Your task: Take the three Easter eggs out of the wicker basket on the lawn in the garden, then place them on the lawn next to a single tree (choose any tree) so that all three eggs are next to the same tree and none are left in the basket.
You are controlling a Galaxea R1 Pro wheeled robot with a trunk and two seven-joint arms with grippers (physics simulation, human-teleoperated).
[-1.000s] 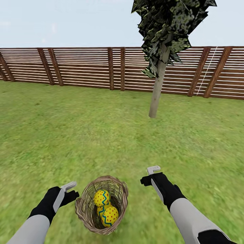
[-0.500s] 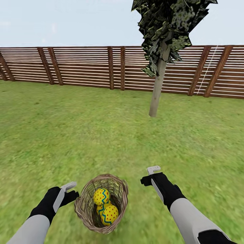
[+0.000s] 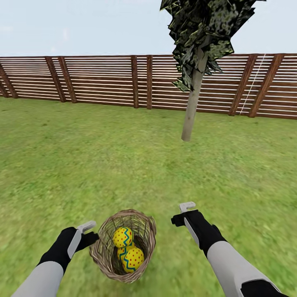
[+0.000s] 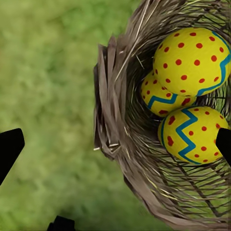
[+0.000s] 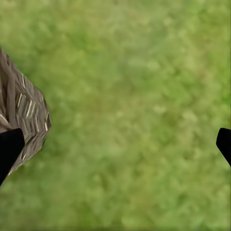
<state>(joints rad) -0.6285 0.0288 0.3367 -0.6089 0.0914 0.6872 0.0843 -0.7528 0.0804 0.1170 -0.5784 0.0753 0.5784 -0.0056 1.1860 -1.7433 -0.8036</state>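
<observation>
Fenced lawn [image 3: 103, 165], tree [image 3: 190, 111] beyond the egg-filled wicker basket [image 3: 103, 251] between spread left claw [image 3: 88, 231] and spread right claw [image 3: 183, 212].

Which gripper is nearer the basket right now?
Left. The left gripper sits right beside the basket rim; the right gripper hangs over grass, clearly apart from it.

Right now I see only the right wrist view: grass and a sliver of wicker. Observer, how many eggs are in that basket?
Observer: Three Easter eggs lie in the wicker basket.
Operator: Which gripper is nearer?
Observer: The left gripper, open, right beside the rim; the right gripper is apart from it, over the lawn.
Operator: Any tree ahead?
Observer: One tree stands ahead, before the fence.
</observation>
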